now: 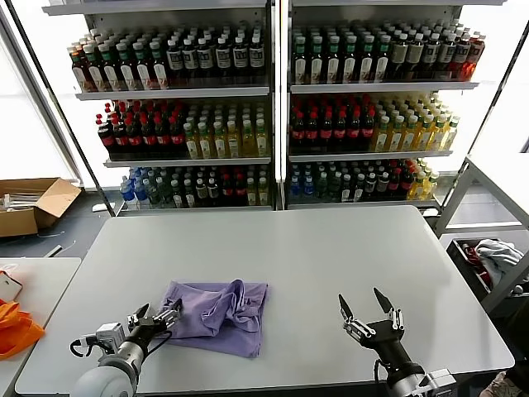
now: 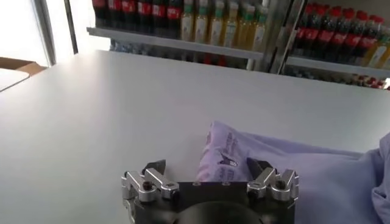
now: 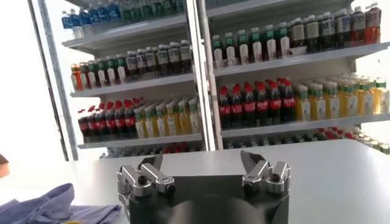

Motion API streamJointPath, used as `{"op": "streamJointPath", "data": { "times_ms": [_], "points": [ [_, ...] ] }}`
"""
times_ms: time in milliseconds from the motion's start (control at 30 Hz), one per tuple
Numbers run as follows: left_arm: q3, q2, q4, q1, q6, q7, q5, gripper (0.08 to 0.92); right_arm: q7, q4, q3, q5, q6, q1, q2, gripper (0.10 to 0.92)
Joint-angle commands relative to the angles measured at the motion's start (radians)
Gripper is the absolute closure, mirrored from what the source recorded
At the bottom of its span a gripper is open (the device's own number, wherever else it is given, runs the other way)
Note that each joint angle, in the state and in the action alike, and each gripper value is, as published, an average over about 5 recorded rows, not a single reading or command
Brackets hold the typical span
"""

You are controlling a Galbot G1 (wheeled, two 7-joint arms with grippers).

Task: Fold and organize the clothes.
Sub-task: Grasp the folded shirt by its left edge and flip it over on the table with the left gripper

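Note:
A lavender T-shirt [image 1: 219, 314] lies crumpled on the white table [image 1: 331, 248], near its front left. My left gripper [image 1: 157, 316] is open, low over the table at the shirt's left edge. In the left wrist view the shirt [image 2: 292, 167] shows small dark purple prints, and its near corner lies between the open fingers of the left gripper [image 2: 207, 167]. My right gripper [image 1: 364, 306] is open and empty above the table's front right, well apart from the shirt. In the right wrist view the right gripper [image 3: 201, 161] faces the shelves, with the shirt [image 3: 49, 206] at the frame's edge.
Shelves full of drink bottles [image 1: 273, 107] stand behind the table. A cardboard box [image 1: 33, 203] lies on the floor at the left. An orange bag [image 1: 15, 327] sits on a side table. A cart with cloth [image 1: 496, 256] stands at the right.

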Motion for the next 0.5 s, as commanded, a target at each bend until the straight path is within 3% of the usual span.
{"op": "streamJointPath", "data": {
  "times_ms": [33,500],
  "points": [
    [0.013,-0.024,0.046,0.005,-0.016,0.055,-0.015,0.209,0.0,0.002,0.006,0.009,0.0,0.007,-0.003,0.203],
    [-0.021,-0.098,0.06,0.007,-0.076,0.067,-0.052,0.605,-0.009,-0.004,0.042,0.051,0.013,0.002,-0.012,0.203]
  ]
}}
